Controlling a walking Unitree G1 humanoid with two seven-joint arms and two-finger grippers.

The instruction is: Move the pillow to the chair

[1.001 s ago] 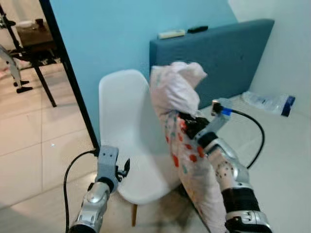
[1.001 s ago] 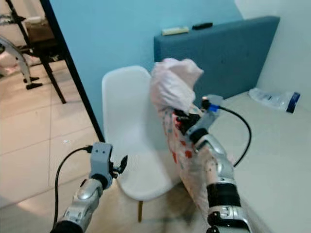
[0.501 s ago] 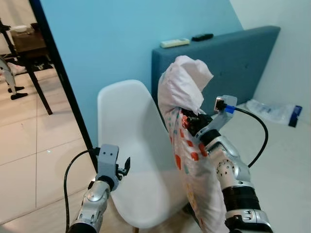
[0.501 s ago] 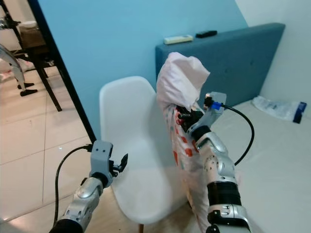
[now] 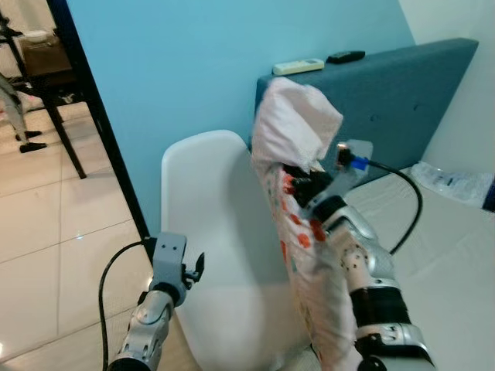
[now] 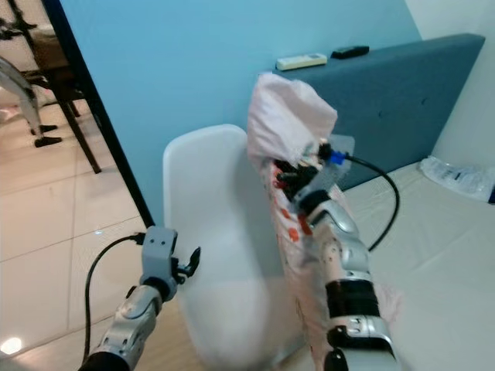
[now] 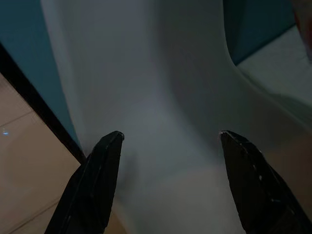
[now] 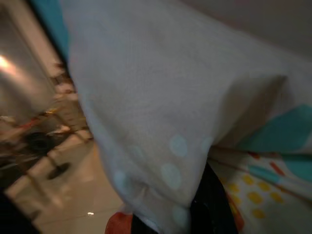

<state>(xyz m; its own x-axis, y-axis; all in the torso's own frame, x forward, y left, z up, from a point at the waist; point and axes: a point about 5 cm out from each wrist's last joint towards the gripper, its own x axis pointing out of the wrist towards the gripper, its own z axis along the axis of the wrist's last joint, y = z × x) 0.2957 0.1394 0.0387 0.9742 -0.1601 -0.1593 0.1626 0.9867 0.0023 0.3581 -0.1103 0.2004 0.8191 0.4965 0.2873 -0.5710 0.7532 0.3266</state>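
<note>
The pillow point(image 5: 298, 224) is pale pinkish white, printed with red and orange patches, small yellow dots and teal shapes. The chair point(image 5: 209, 239) is plain white. Behind it the wall point(image 5: 193, 69) is bright light blue, and the headboard point(image 5: 387, 100) at far right is darker slate blue. The floor point(image 5: 54, 232) at left is glossy beige tile.

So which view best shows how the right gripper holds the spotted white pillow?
The right eye view: the right gripper pinches the spotted white pillow near its top, cloth hanging below. The left eye view shows the same. The right wrist view gives blurred fabric close up.
</note>
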